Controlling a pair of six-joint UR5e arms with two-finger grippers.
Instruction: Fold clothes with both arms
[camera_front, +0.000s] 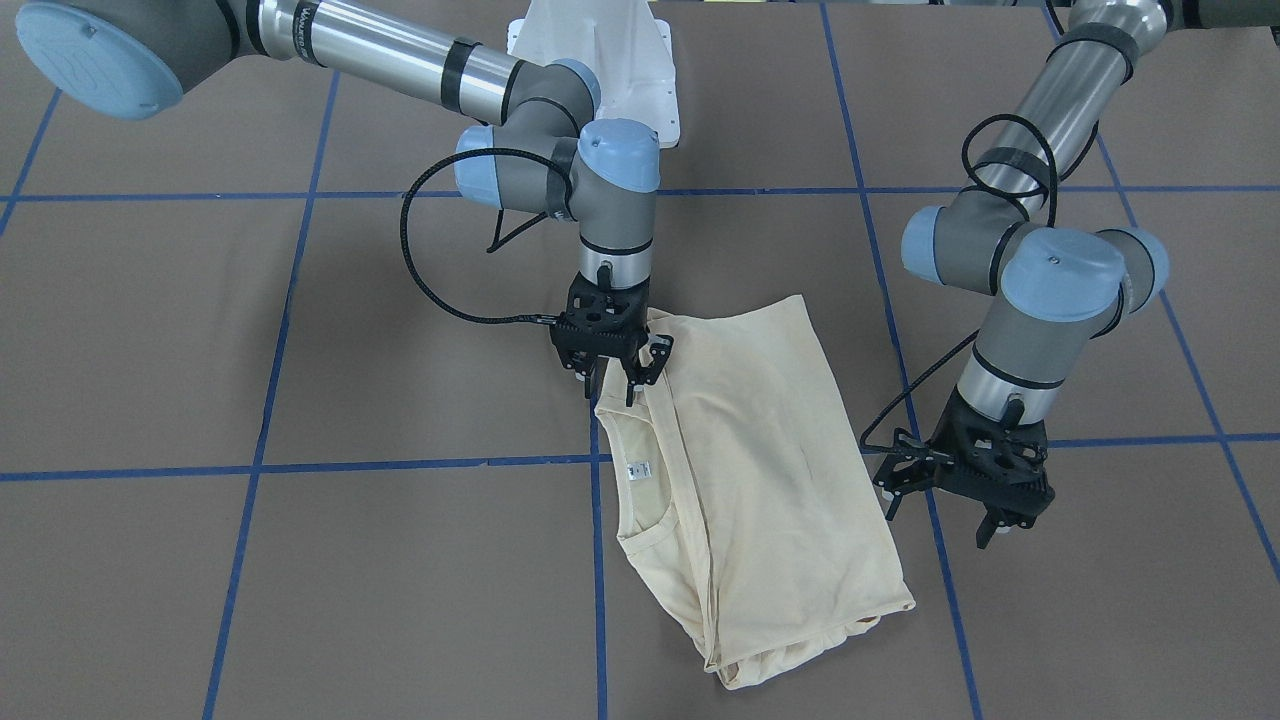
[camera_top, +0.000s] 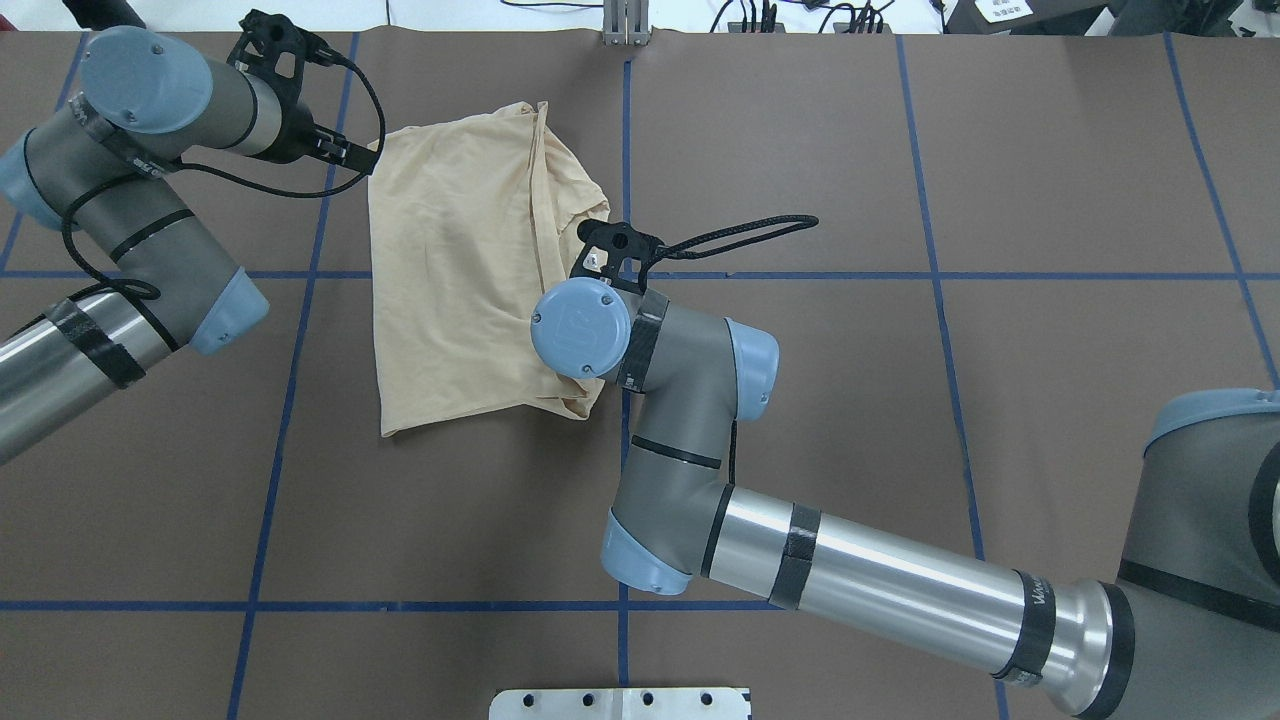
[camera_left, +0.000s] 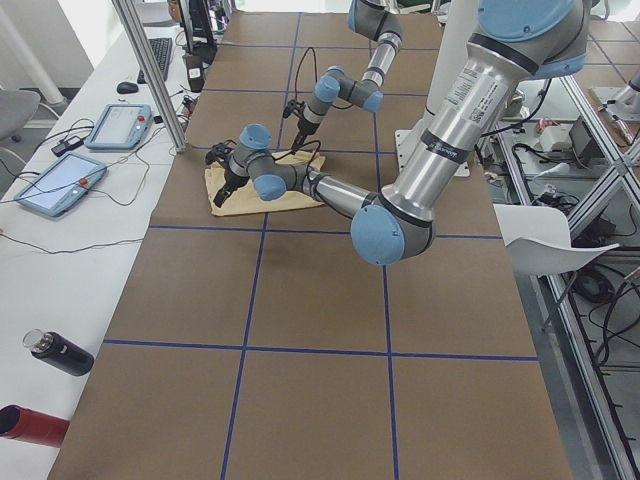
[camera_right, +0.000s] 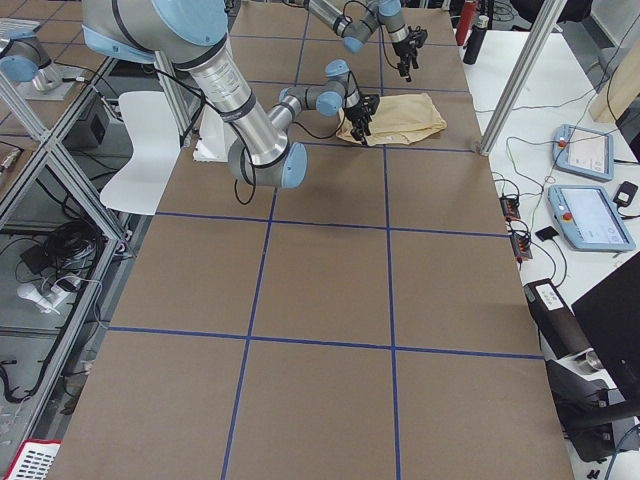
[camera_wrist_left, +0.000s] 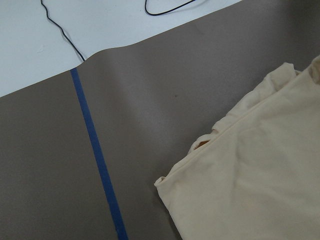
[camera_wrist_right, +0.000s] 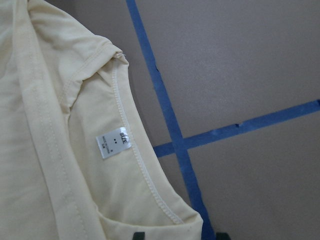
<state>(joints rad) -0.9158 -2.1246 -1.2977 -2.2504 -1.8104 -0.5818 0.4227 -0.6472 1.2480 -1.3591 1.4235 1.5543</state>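
The cream-yellow T-shirt (camera_front: 760, 450) lies folded crosswise on the brown table, plain back up, with the neck opening and white label (camera_front: 640, 468) showing. My right gripper (camera_front: 612, 390) is open and hovers just over the shoulder edge near the collar. Its wrist view shows the label (camera_wrist_right: 114, 145) and the shirt (camera_wrist_right: 60, 165) flat below. My left gripper (camera_front: 937, 522) is open and empty, beside the shirt's long edge and apart from it. The left wrist view shows a shirt corner (camera_wrist_left: 260, 170) on the table. In the overhead view the shirt (camera_top: 450, 280) lies between both grippers.
Blue tape lines (camera_front: 600, 560) cross the brown table cover. The white pedestal base (camera_front: 600, 60) stands behind the shirt. Teach pendants (camera_left: 60, 180) and two bottles (camera_left: 55, 352) lie along the white side bench. An aluminium post (camera_left: 150, 70) stands at the table edge.
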